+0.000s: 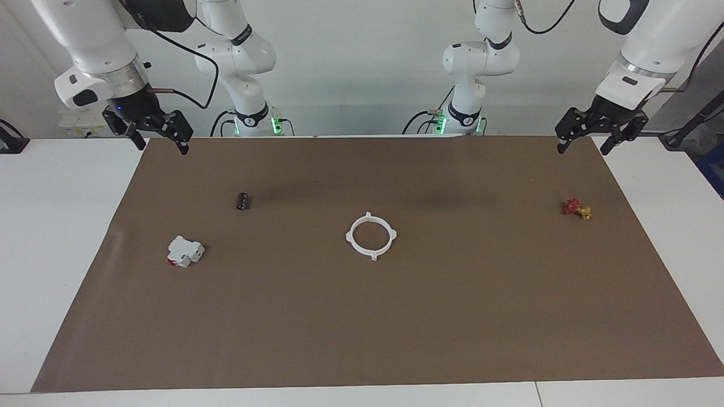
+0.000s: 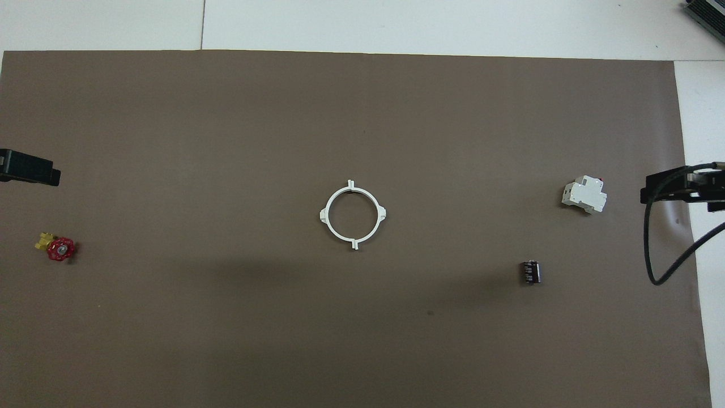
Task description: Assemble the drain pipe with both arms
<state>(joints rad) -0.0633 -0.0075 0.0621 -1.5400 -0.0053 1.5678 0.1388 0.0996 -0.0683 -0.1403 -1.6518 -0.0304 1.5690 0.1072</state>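
Presently the brown paper mat (image 1: 396, 316) bears all items. Left gripper (image 1: 585, 141) and right gripper (image 1: 160, 137) hang over the mat's robot-side corners, jaws spread, holding nothing. The thin white plastic drain-pipe ring (image 1: 370, 236), joined, lies at mat centre. White blocky part (image 1: 184, 251), dark cylinder (image 1: 243, 200) and red-yellow valve (image 1: 577, 208) lie well apart from the ring.

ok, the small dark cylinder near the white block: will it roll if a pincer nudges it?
Probably yes. The dark cylinder appears to lie on its side on the flat brown mat, with nothing beside it to stop it. It looks small, so likely light and easy to knock away. Its ribbed-looking surface may help grip, though that is hard to judge.
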